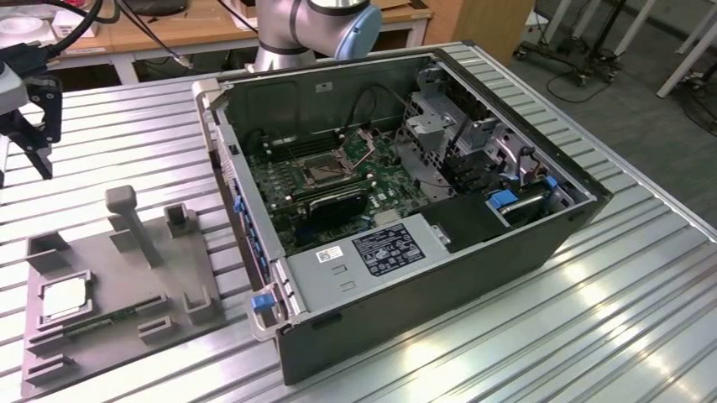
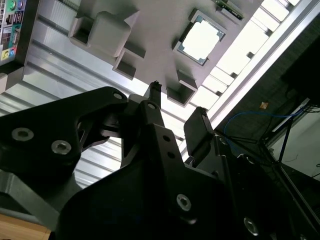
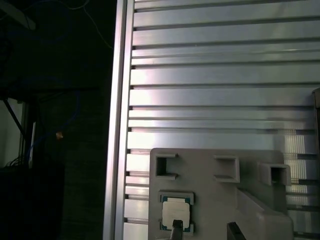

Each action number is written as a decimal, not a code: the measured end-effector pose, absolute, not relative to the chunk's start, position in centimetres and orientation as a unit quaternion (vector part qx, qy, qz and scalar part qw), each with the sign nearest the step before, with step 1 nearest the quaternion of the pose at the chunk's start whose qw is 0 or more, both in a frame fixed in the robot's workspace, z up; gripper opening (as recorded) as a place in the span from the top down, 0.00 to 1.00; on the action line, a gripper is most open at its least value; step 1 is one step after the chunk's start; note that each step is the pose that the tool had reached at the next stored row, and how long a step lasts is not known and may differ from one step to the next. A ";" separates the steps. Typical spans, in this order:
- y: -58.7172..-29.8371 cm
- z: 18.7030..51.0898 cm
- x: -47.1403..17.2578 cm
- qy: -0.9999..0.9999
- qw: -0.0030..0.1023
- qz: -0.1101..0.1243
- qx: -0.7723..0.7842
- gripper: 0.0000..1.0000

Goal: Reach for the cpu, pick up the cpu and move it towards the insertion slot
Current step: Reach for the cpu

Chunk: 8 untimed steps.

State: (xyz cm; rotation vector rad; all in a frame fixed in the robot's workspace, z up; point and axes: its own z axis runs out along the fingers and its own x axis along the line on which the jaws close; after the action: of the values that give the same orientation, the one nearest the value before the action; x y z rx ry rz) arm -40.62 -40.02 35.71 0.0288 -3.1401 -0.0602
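In the exterior view the arm's gripper (image 1: 25,164) hangs over the slatted table (image 1: 627,336) at the exterior view's left, its black fingers pointing down and clear of the grey fixture tray (image 1: 123,277). The cpu (image 1: 62,300) lies flat in a square pocket of that tray, towards the tray's left side in this view, with a green memory stick (image 1: 103,321) lying just beside it. An open computer case (image 1: 448,277) stands to the exterior view's right of the tray; the insertion slot (image 1: 317,170) sits on the green board inside it, well apart from the cpu

In the second wrist view the gripper (image 2: 177,105) is partly open with nothing between its fingers (image 2: 200,125). Beyond them the cpu (image 2: 201,37) rests in its pocket, silvery face up, untouched

In the first wrist view the two fingertips (image 3: 176,231) stand apart at the picture's edge, one of them overlapping the cpu (image 3: 176,211) in its framed pocket of the fixture tray (image 3: 215,192); I cannot tell whether it touches the chip
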 end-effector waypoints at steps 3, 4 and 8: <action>-40.0 35.6 -40.6 -1.000 0.001 -0.019 0.009 0.54; -40.0 35.6 -40.6 -1.000 0.000 -0.019 0.009 0.54; -40.0 35.5 -40.6 -1.000 0.000 -0.019 0.009 0.54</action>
State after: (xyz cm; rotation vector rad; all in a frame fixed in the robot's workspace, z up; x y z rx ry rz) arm -40.63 -40.02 35.54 0.0287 -3.1399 -0.0601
